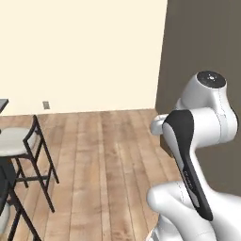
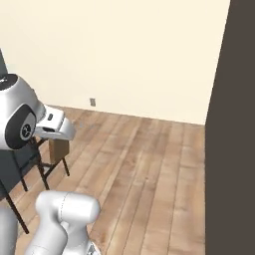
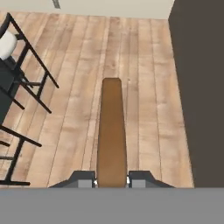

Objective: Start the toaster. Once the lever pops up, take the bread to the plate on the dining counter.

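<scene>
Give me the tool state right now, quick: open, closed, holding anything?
Tool: closed on the bread, slice held edge-on between the fingertips, over the wooden floor.

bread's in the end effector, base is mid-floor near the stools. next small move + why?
Probably keep carrying and turn the base toward the stools. The end effector is shut on the bread, seen edge-on between its fingers over bare wooden floor. A bar stool stands at the left of the left base view, hinting the dining counter is that way; nothing here shows a plate to release onto.
</scene>
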{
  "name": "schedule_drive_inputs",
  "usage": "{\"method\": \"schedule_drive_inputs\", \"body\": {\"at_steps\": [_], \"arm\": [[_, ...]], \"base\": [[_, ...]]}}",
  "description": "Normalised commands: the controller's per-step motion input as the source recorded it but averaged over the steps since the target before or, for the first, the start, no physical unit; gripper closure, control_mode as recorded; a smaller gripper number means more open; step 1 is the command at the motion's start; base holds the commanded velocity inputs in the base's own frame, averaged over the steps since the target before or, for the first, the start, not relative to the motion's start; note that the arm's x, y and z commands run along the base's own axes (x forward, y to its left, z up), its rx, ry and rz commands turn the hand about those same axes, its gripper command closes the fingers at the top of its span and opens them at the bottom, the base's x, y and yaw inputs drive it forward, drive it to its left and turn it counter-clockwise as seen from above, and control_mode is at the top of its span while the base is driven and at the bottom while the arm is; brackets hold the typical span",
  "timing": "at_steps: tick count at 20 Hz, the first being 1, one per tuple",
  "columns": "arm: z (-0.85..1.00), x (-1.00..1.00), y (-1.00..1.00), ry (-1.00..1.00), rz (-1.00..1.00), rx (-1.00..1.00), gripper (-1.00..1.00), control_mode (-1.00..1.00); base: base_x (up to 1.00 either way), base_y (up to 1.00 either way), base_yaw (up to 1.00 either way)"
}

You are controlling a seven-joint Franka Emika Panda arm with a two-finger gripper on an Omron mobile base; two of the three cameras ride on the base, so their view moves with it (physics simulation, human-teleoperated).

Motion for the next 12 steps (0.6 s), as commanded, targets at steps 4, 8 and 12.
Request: {"method": "schedule_drive_inputs", "body": {"at_steps": [4, 8, 12], "arm": [[0.0, 0.0, 0.0, 0.0, 0.0, 0.0, 1.0, 1.0], [0.0, 0.0, 0.0, 0.0, 0.0, 0.0, 1.0, 1.0], [0.0, 0.0, 0.0, 0.0, 0.0, 0.0, 1.0, 1.0]], "base": [[1.0, -0.17, 0.62], [1.0, -0.16, 0.65], [0.85, -0.17, 0.68]]}}
